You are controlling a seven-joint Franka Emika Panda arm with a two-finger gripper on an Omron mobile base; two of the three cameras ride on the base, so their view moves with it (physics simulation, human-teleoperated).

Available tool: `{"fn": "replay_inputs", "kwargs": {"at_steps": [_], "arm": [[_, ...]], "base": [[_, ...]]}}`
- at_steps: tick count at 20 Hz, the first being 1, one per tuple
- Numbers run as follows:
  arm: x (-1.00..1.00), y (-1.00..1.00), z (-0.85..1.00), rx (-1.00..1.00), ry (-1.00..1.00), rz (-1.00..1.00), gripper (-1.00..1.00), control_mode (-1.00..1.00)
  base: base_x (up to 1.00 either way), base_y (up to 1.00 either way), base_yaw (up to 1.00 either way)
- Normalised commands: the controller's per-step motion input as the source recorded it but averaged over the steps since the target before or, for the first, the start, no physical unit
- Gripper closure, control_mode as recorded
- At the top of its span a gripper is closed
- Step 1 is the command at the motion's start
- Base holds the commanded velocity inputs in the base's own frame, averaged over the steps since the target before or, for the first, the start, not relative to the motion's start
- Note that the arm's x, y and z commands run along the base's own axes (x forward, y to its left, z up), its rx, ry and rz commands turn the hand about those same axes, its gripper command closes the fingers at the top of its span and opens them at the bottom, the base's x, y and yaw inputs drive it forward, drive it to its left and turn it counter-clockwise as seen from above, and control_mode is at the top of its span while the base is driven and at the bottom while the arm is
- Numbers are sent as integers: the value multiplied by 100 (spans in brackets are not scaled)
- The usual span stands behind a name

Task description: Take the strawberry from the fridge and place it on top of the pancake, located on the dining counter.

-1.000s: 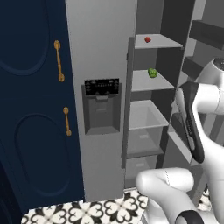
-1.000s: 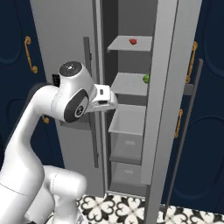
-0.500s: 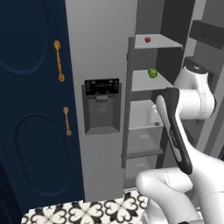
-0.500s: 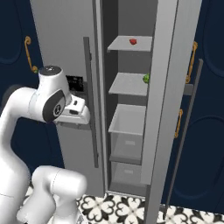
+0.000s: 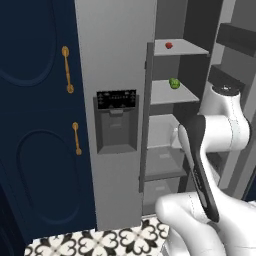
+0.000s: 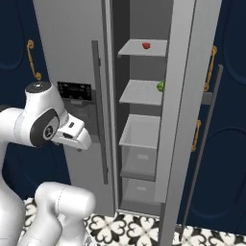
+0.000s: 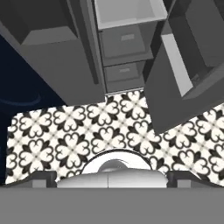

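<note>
The fridge [image 6: 144, 120] stands open, one strawberry [image 6: 146, 45] on its top shelf and one green fruit [image 6: 160, 86] near the edge of the shelf below. The gripper [image 7: 112, 177] points down over patterned floor [image 7: 87, 135], apparently well clear of the door; its finger spread cannot be told.

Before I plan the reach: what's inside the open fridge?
The fridge holds the strawberry on its top shelf, a green fruit one shelf lower, and drawers below; their contents are hidden.

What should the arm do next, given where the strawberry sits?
Probably raise and swing the hand toward the top shelf: the strawberry lies there in the open fridge, above the green fruit, while the hand view looks down at the floor tiles.
</note>
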Motion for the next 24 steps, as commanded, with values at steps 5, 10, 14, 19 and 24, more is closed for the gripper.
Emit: {"fn": "replay_inputs", "kwargs": {"at_steps": [5,10,14,19,24], "arm": [[-23,2,-22,0,0,-6,-100,-100],[-37,0,-22,0,0,7,-100,-100],[-11,0,-8,-5,0,12,-100,-100],[-1,0,0,0,0,3,-100,-100],[0,0,0,0,0,0,-100,-100]], "base": [[0,0,0],[0,0,0],[0,0,0],[0,0,0],[0,0,0]]}}
